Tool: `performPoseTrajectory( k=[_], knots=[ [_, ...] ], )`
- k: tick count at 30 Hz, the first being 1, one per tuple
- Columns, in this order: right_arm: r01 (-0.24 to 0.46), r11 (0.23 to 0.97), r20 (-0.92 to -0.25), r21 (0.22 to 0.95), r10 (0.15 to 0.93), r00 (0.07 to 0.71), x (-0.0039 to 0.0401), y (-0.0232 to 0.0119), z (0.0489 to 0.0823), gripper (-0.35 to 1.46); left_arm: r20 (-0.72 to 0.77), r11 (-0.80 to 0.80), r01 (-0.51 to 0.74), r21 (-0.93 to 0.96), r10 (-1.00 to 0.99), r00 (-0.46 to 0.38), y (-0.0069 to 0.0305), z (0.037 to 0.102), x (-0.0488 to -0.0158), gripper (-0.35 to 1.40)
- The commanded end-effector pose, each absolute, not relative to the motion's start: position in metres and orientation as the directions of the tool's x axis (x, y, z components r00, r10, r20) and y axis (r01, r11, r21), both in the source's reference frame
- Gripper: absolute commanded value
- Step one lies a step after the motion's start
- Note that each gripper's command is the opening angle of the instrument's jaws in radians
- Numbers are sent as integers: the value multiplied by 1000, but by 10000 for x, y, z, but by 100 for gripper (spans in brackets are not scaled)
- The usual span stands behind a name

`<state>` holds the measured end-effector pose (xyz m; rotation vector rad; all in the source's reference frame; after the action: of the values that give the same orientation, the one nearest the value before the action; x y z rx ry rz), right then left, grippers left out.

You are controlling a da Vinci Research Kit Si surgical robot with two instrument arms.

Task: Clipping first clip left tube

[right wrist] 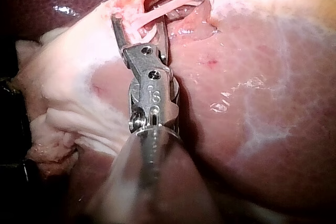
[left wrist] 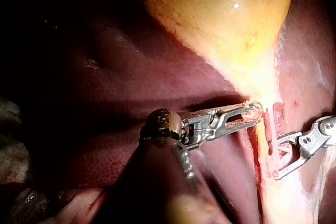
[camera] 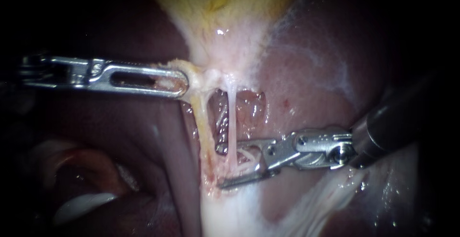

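My left instrument (camera: 179, 81) comes in from the left, its slotted jaws shut on pale tissue at the gallbladder's (camera: 215, 2) narrow neck. Below the neck run two strands: a yellowish tube (camera: 203, 122) and, to its right, a thin pale tube (camera: 232, 122). My right instrument (camera: 219, 166) reaches in from the right with its jaws open. The thin pale tube passes between them near its lower end. In the right wrist view the open jaws (right wrist: 139, 24) straddle that pale tube (right wrist: 157, 11). The left wrist view shows both instruments (left wrist: 247, 116) (left wrist: 281, 161) a short way apart.
Dark red liver (camera: 311, 74) lies behind and to the right of the tubes. White fatty tissue (camera: 230, 213) spreads below the right instrument. A window of raw tissue (camera: 249, 107) shows between and beside the tubes.
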<state>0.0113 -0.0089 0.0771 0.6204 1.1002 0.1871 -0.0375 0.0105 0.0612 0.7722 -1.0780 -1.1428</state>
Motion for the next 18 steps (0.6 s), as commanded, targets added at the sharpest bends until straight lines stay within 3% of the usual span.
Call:
performPoseTrajectory(
  k=[1, 18],
  knots=[
    [157, 817, -774, 555, 438, 457, 113, -89, 770, 48, 267, 268, 322, 908, -962, 51, 105, 612, -375, -35],
    [127, 821, -768, 557, 451, 453, 92, -70, 752, 48, 267, 268, 322, 908, -962, 51, 105, 612, -375, -35]
  ],
)
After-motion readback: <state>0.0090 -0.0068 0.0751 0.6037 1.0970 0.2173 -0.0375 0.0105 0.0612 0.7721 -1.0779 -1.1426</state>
